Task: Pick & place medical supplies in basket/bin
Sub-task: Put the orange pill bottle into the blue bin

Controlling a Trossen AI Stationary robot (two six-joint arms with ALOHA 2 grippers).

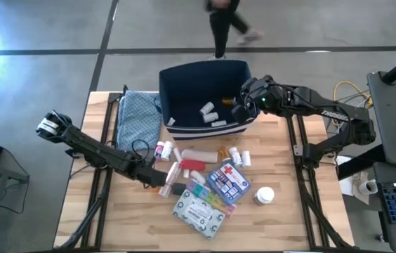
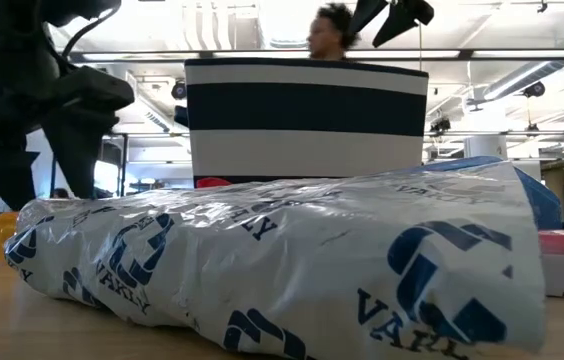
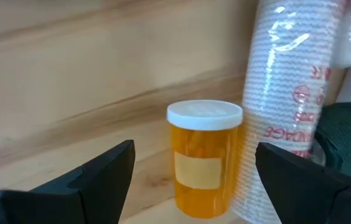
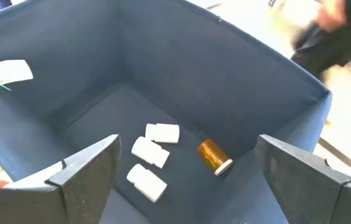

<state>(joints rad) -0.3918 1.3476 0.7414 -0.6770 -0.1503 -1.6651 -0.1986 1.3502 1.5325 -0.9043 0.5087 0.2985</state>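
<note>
The navy-blue fabric bin (image 1: 184,81) is placed at the far middle of the wooden table (image 1: 289,211), its white stripe seen along the near wall. Inside it, three small white bottles (image 4: 154,152) are lying on the floor next to one orange pill bottle (image 4: 215,155) that is tipped on its side.

The right gripper (image 1: 243,95) is held over the bin's right rim, and its fingers (image 4: 88,171) are spread wide with nothing between them (the bin's interior is seen straight through the gap).

The left gripper (image 1: 157,179) is lowered to the table at the left edge of the supply pile. Its fingers (image 3: 104,171) are likewise spread apart, and an orange pill bottle with a white cap (image 3: 203,158), lying on its side, is framed between them without being touched. Just beside that bottle a long white wrapped roll with red print (image 3: 290,106) is seen.

The remaining supplies are scattered in front of the bin: a blue red-cross pouch (image 1: 228,180), a grey-white flat packet (image 1: 198,213), a multicoloured pill organiser (image 1: 199,191), a white round jar (image 1: 264,195) and several small white bottles (image 1: 239,156).

A blue patterned cloth (image 1: 138,119) is laid to the left of the bin. A person (image 1: 226,21) is seen on the floor beyond the table.
</note>
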